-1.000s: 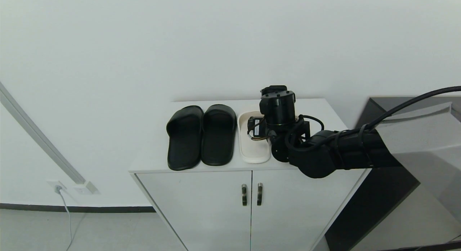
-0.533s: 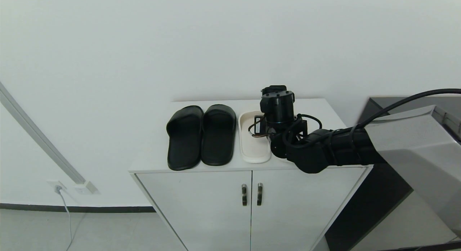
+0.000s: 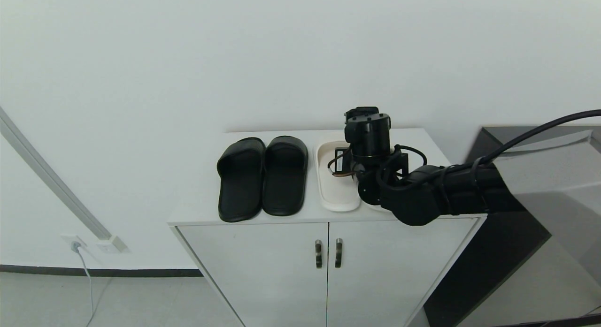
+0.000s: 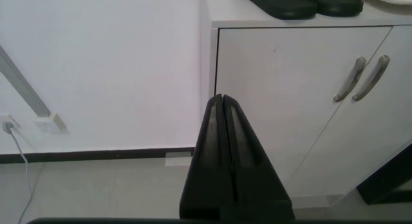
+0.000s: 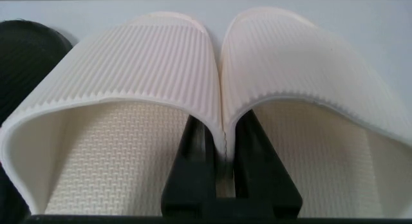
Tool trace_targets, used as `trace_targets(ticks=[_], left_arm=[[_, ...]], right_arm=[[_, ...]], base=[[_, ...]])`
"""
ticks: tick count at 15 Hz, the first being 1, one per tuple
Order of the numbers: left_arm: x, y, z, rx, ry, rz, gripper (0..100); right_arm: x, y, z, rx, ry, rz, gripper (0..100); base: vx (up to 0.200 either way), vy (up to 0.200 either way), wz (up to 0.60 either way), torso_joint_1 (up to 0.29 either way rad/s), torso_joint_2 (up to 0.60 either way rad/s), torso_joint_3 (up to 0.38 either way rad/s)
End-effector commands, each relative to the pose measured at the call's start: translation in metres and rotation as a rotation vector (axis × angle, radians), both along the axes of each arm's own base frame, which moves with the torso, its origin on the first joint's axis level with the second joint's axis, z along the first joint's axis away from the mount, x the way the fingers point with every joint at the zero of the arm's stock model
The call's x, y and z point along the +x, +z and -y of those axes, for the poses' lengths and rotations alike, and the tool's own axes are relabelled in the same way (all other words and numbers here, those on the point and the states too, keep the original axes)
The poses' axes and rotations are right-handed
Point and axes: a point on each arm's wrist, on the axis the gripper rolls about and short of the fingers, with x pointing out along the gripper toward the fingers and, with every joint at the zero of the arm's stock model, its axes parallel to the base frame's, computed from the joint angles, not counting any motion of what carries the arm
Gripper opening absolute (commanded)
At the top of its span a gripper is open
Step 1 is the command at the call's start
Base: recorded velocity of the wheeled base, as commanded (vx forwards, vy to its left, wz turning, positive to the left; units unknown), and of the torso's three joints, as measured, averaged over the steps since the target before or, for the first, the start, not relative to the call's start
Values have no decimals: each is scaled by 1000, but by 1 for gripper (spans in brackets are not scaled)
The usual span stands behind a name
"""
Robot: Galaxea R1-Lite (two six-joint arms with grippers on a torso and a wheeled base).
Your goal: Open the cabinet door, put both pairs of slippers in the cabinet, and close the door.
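White wall [image 3: 188,59] rises behind a white cabinet [image 3: 253,275] whose two doors are both shut, their handles [image 3: 319,253] side by side at the middle seam. On the cabinet top lie the black pair [image 3: 281,177], over the left door, and the white pair [image 3: 335,188], over the right door and just beside the black ones. The right gripper [image 5: 222,153] sits over the cabinet top at the white pair, with one finger reaching into each slipper. The two inner walls are pressed together and clamped between the fingers [image 5: 193,166], so the grip looks closed on both slippers at once. The left gripper [image 4: 222,121] hangs out in front of the cabinet, below its top and facing its left front edge, fingers pressed together on nothing. The step in hand looks like lifting the white pair off the top, though the doors are not yet open. To do it well, the clamp should stay firm, since only two thin, soft walls carry the load and the slippers may sag or twist. The lift should go straight up until the soles clear the cabinet top, with no sideways drag that could nudge the black pair. The held pair is best kept above the cabinet, out of the doors' swing. The left gripper would have to spread its fingers before taking a slim handle, then pull the door outward steadily.
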Motion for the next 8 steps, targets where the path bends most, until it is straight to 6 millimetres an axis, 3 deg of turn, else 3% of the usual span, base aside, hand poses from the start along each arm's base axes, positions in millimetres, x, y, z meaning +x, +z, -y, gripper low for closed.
trace_targets(ticks=[1,4,8], left_arm=[[0,0,0,0,0,0,0],[0,0,0,0,0,0,0],[0,0,0,0,-1,0,0]], right_arm=[[-30,29,14,21,34,23,0],[-75,43,37,23,193,6,0],[-124,44,71,9,436,-23,0]], base=[[0,0,0,0,0,0],[0,0,0,0,0,0],[0,0,0,0,0,0]])
